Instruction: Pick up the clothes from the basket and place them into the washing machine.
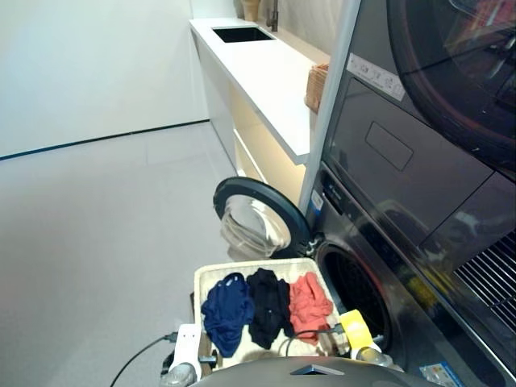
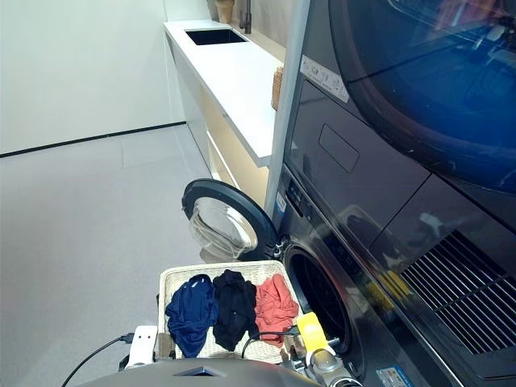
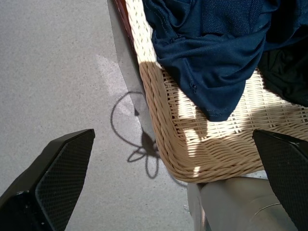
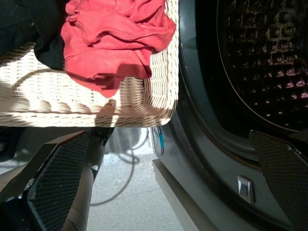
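Observation:
The cream woven basket sits on a stand in front of the washing machine. Three garments lie side by side in it: navy blue, black and coral red. The drum mouth is dark and empty, and its glass door is swung open to the left. My left gripper hangs open just outside the basket's near left corner, by the navy garment. My right gripper is open too, below the basket's right corner, between the coral garment and the drum.
A second dark appliance with a large tinted round door is stacked above the washer. A white counter with a sink and a small wicker basket runs along the far side. A black cable hangs from my left gripper over the grey floor at the left.

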